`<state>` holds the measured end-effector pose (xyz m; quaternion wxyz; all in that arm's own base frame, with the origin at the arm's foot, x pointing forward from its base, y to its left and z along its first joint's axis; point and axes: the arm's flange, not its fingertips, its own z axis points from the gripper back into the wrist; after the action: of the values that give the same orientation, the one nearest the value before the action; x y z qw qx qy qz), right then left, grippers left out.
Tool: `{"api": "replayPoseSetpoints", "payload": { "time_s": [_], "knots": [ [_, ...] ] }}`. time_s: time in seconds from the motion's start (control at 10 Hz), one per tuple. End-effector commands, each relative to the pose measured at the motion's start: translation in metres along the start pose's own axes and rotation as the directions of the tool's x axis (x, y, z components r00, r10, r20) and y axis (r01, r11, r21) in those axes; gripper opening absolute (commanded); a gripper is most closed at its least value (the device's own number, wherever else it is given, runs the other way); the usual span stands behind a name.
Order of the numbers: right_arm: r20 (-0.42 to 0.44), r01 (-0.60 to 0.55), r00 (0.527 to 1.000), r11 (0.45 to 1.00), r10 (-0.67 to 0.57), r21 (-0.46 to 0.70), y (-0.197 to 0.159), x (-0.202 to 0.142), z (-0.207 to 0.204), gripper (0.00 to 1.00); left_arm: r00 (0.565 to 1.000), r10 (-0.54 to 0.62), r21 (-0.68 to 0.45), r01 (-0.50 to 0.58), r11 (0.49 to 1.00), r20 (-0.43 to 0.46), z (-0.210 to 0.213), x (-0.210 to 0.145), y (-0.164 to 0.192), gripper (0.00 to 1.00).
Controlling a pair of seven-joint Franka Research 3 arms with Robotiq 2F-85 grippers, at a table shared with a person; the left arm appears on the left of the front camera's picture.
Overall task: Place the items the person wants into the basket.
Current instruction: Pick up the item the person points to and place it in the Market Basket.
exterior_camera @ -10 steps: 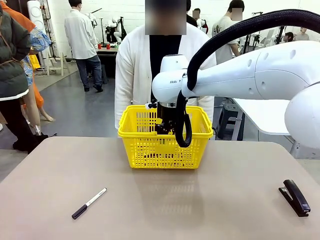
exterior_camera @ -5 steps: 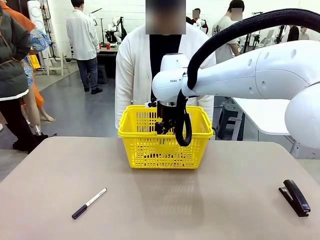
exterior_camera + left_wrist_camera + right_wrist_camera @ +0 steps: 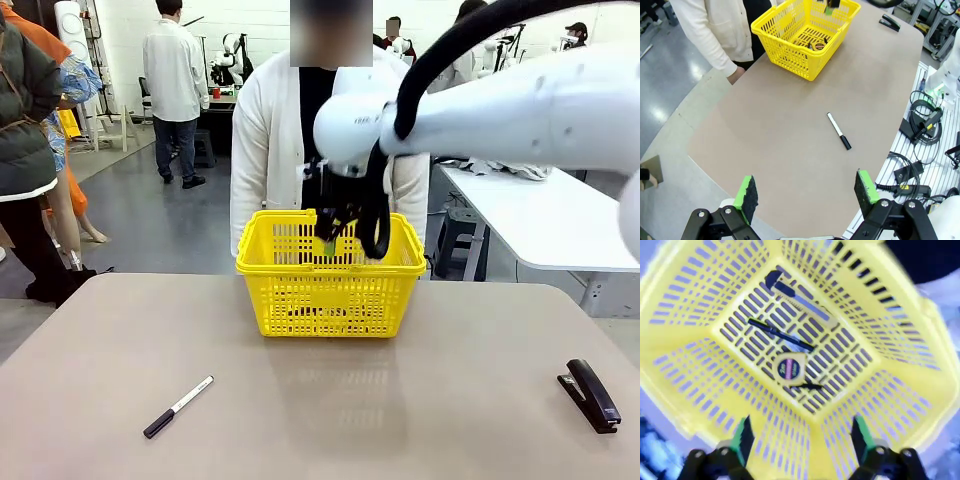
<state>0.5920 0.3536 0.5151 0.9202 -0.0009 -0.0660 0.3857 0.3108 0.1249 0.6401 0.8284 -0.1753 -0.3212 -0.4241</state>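
Three small tools are lying on the slotted floor of the yellow basket [image 3: 330,290]: in the right wrist view the round yellow tape measure [image 3: 789,369] is sitting near the middle, the thin black pen [image 3: 780,334] is lying just beside it, and the yellow utility knife [image 3: 799,299] with its black tip is lying past the pen, closer to one wall. Whether the pen and the knife are touching each other I cannot tell.

The basket is standing on the far half of the desk [image 3: 320,400], directly in front of the person [image 3: 275,130] in the white cardigan.

The right end effector [image 3: 331,236] is hanging above the basket opening, around the height of the rim, with its green pads spread wide and nothing between them; from its own camera the two fingers [image 3: 744,438] are standing well apart over the basket.

The left end effector [image 3: 807,192] is being held high above the near edge of the desk, also opened wide and gripping nothing.

On the bare desk, a black marker [image 3: 178,407] with a white barrel is lying at the near left, and a black stapler [image 3: 589,395] is resting at the near right, both well apart from the basket.
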Motion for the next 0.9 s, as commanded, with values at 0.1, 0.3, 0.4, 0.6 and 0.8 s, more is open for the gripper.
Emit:
{"api": "replayPoseSetpoints", "payload": {
  "time_s": [0.1, 0.3, 0.4, 0.6, 0.8],
  "knots": [
    [0.088, 0.048, 0.995, 0.999, -0.048, 0.001, 0.012, -0.094, 0.068, 1.00, 1.000, -0.011, -0.012, 0.011, 1.000, 0.017, 0.000, -0.001, 0.000, 1.00],
    [0.131, 0.084, 0.988, 0.996, -0.086, 0.023, 0.024, -0.167, 0.094, 1.00, 1.000, -0.011, -0.012, 0.011, 1.000, 0.017, 0.000, -0.001, 0.000, 1.00],
    [0.127, 0.117, 0.985, 0.993, -0.120, 0.032, 0.027, -0.199, 0.094, 1.00, 1.000, -0.011, -0.012, 0.011, 1.000, 0.017, 0.000, -0.001, 0.000, 1.00],
    [0.156, 0.197, 0.967, 0.979, -0.203, 0.050, 0.024, -0.259, 0.080, 1.00, 1.000, -0.011, -0.012, 0.011, 1.000, 0.017, 0.000, -0.001, 0.000, 1.00],
    [0.198, 0.237, 0.948, 0.969, -0.248, 0.076, 0.016, -0.291, 0.069, 1.00, 1.000, -0.011, -0.012, 0.011, 1.000, 0.017, 0.000, -0.001, 0.000, 1.00]
  ]
}}
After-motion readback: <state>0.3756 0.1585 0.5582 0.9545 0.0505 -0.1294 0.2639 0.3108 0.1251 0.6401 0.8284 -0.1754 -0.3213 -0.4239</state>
